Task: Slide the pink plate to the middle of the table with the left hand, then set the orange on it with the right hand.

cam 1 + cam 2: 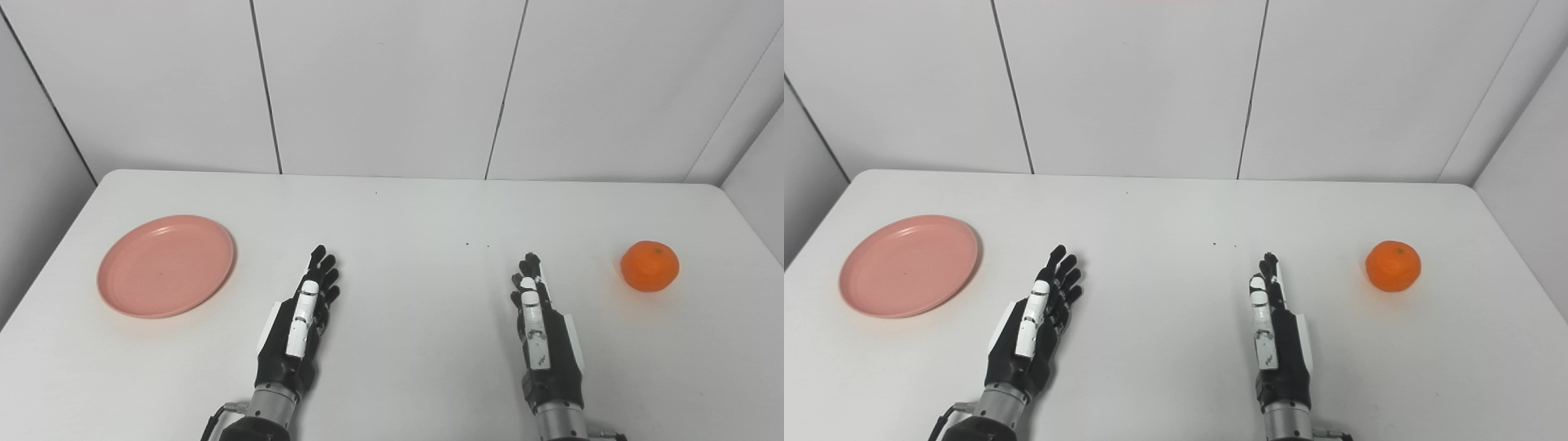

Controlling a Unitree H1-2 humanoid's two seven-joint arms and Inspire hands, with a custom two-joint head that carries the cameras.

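White wall panels with dark vertical seams close off the far side of a plain white tabletop (404,208) with rounded corners, bare but for a few tiny dark specks near its middle.

At the far left lies the round, shallow pink plastic plate (166,265), flat on the surface and near the left edge, well apart from the centre. Just to its right, the black-and-white left hand (301,327) rests low over the tabletop, fingers extended and slightly spread, holding nothing, clear of the plate's rim. Across the open middle, the matching right hand (539,327) lies the same way, fingers straight and released, empty. Farther right sits the small glossy orange (650,266), alone, near the right edge and apart from that hand.

Nothing has started, by the look of it; the plate slide comes first. To do it well, the left hand should probably reach to the plate's far-left rim or press lightly on its flat inside, then draw it rightward in a steady, low push so the light plate neither tips nor skids past the centre. The right hand is best kept out of that path.
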